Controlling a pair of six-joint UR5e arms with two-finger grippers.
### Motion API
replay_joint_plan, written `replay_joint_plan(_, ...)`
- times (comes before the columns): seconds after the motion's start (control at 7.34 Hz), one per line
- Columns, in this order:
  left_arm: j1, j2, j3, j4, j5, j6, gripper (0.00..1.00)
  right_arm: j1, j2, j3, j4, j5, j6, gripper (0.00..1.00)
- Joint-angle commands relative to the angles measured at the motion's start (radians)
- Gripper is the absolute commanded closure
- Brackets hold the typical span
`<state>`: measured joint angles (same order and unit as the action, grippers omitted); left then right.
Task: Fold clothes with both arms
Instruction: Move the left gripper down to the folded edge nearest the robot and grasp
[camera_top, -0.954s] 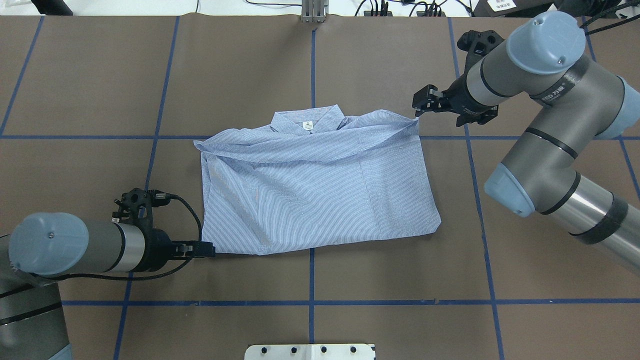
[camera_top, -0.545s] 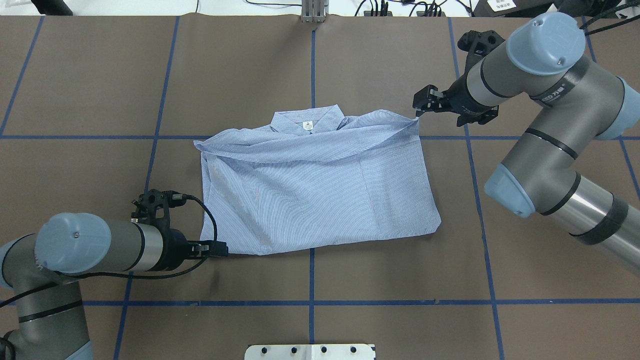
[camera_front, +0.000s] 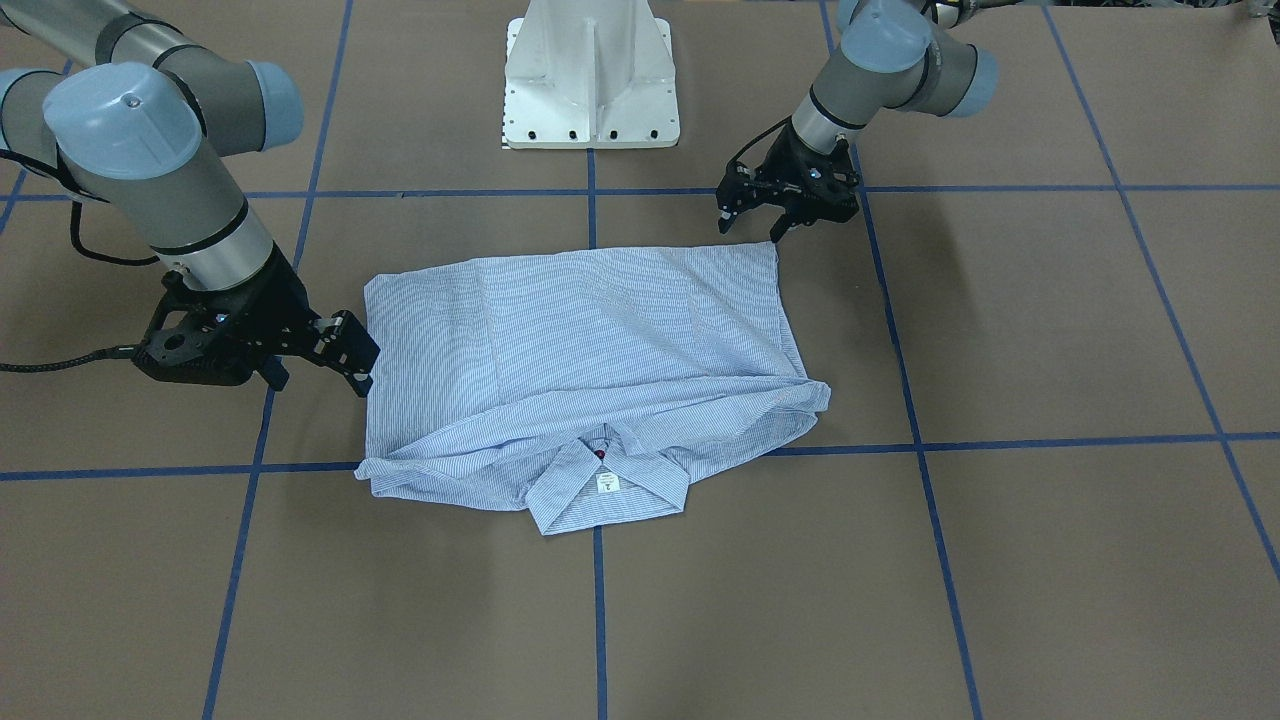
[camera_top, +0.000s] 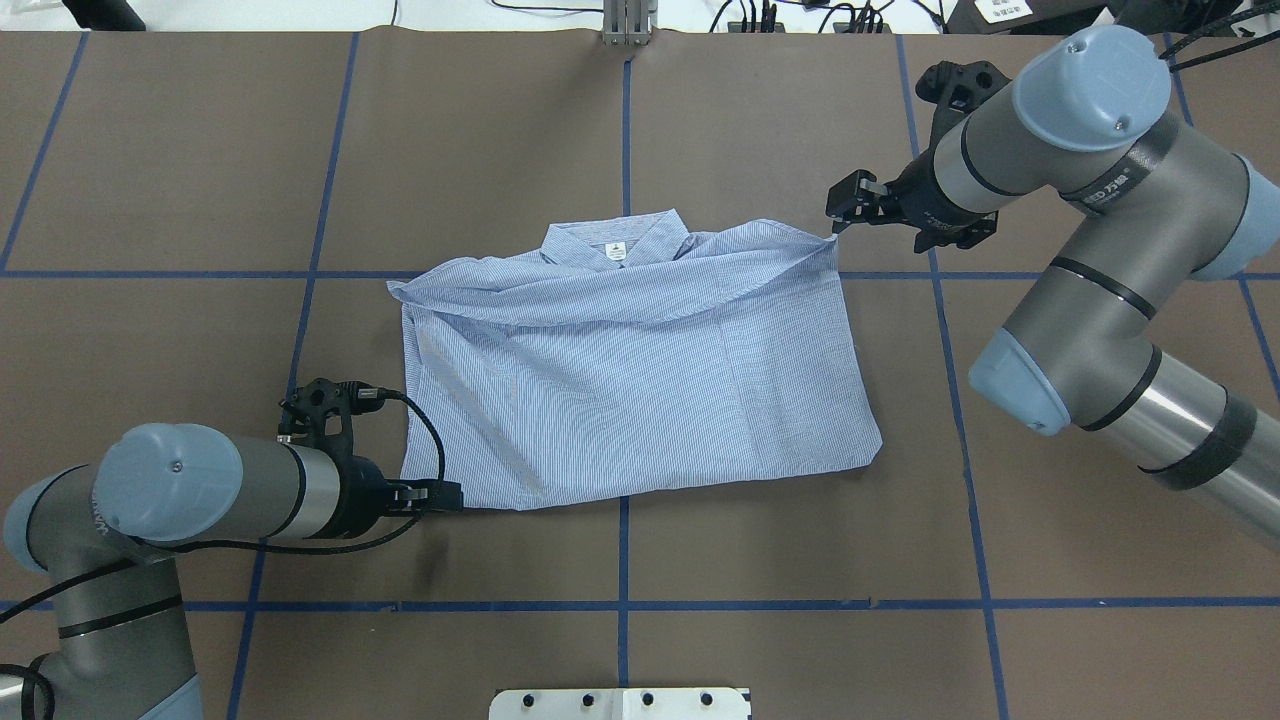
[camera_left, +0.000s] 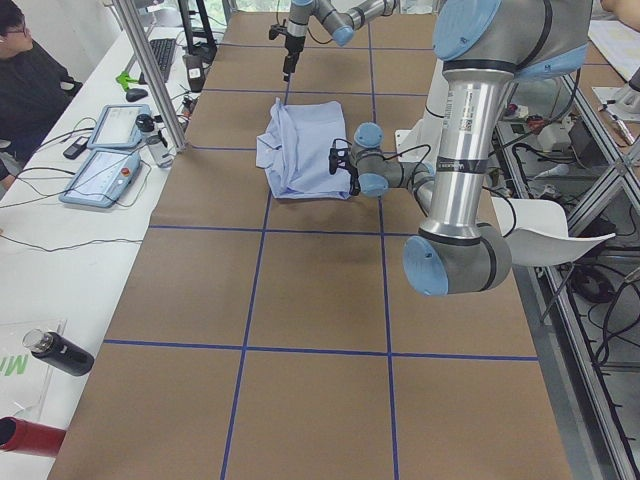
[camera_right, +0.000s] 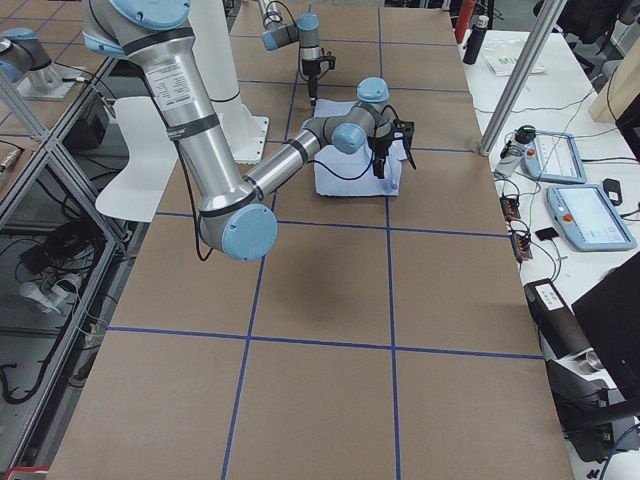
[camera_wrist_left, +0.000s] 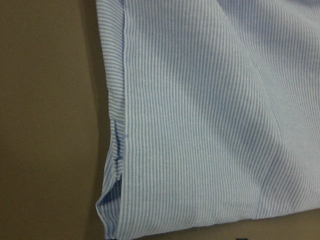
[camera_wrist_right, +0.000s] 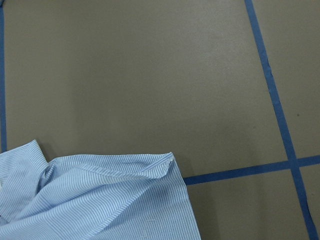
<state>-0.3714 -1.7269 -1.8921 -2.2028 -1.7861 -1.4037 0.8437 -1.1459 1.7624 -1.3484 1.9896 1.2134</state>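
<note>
The shirt (camera_top: 630, 370) lies flat in the middle of the table (camera_top: 200, 150), already folded into a rough rectangle, with its collar (camera_top: 615, 240) on the far side from the robot.

The left gripper (camera_top: 448, 494) sits low at the shirt's near left corner. Its fingers are spread and it holds nothing. The right gripper (camera_top: 840, 210) hangs just beside the far right corner, also spread and empty.

The main risk is a bad pinch at either corner. In the left wrist view the layers gape apart at the corner (camera_wrist_left: 107, 215), so a shallow close could catch only the top sheet. The lower layers would then stay on the table and the fold would come undone.

At the far right corner (camera_wrist_right: 167, 162) the cloth is bunched into a loose ridge. The right gripper could grab that ridge instead of the whole edge, or close on air, since it looks just off the cloth.

The two grippers are also at opposite corners of the rectangle. If one lifts sooner or higher than the other, the shirt could twist and its tucked-in parts could slide out.

Fingers that come in too low could push the cloth along and wrinkle it
</note>
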Motion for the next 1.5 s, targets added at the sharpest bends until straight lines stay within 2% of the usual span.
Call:
replay_joint_plan(0.0, -0.006, 0.003, 0.002, 0.005, 0.002, 0.002, 0.17, 0.0, 0.0, -0.001, 0.0, 0.0, 0.0, 0.0)
replay_joint_plan(0.55, -0.008, 0.003, 0.038, 0.008, 0.004, 0.003, 0.18, -0.002, 0.0, -0.001, 0.0, 0.0, 0.0, 0.0)
replay_joint_plan(0.82, -0.011, -0.002, 0.025, 0.008, 0.002, 0.003, 0.34, -0.002, 0.0, 0.0, 0.0, 0.0, 0.0, 0.0)
replay_joint_plan(1.36, -0.041, 0.0, 0.034, 0.009, 0.002, 0.003, 0.35, -0.002, 0.0, 0.0, 0.0, 0.0, 0.0, 0.0)
